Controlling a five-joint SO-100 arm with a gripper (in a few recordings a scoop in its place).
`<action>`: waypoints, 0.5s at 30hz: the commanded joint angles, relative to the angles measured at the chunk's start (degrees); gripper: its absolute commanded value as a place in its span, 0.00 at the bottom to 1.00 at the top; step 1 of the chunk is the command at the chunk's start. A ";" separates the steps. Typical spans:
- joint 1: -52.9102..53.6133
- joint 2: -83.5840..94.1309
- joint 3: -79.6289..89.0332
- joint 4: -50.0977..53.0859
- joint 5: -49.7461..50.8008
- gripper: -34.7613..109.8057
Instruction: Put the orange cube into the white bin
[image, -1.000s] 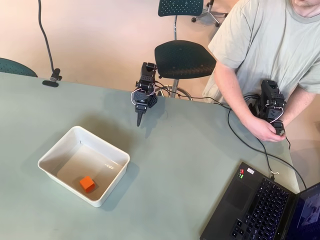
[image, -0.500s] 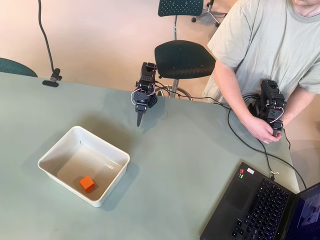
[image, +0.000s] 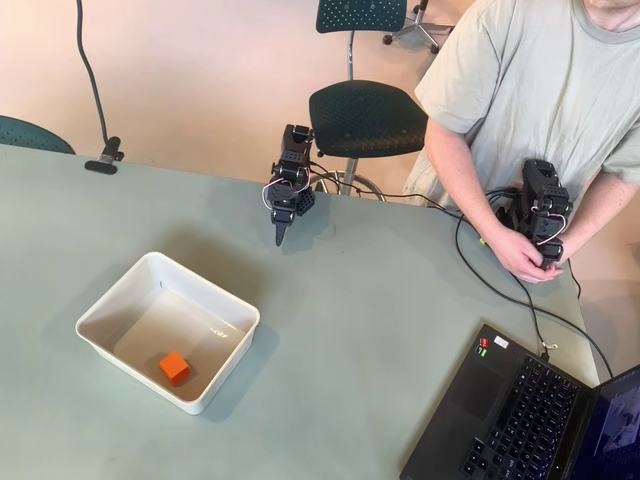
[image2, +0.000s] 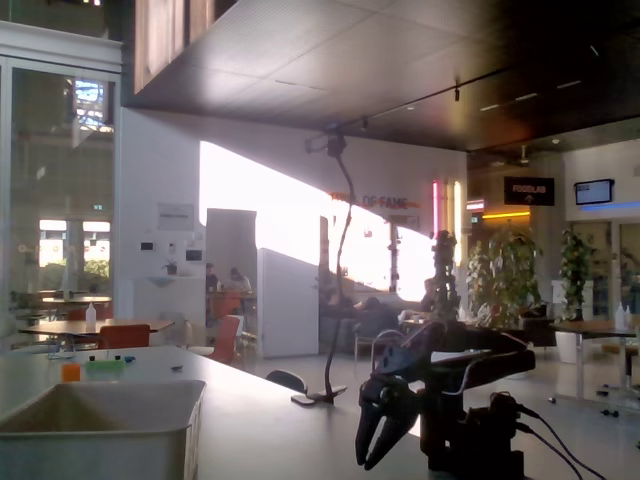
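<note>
The orange cube lies on the floor of the white bin, near its front corner, in the overhead view. The bin stands on the left part of the green table. My gripper is folded back at the table's far edge, well apart from the bin, its black fingers together and pointing down with nothing in them. In the fixed view the gripper hangs at the right of the white bin, whose wall hides the cube.
An open laptop sits at the table's front right corner, with a black cable running back from it. A person sits behind the table's right side. A clamp with a gooseneck grips the far left edge.
The gripper's tip has drawn back a little toward the arm's base. The cube and the bin have not moved.
</note>
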 joint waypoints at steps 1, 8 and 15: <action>0.18 0.44 -0.97 0.18 4.92 0.27; 0.18 0.44 -0.26 0.18 9.40 0.26; 0.09 0.44 -0.18 0.18 9.32 0.26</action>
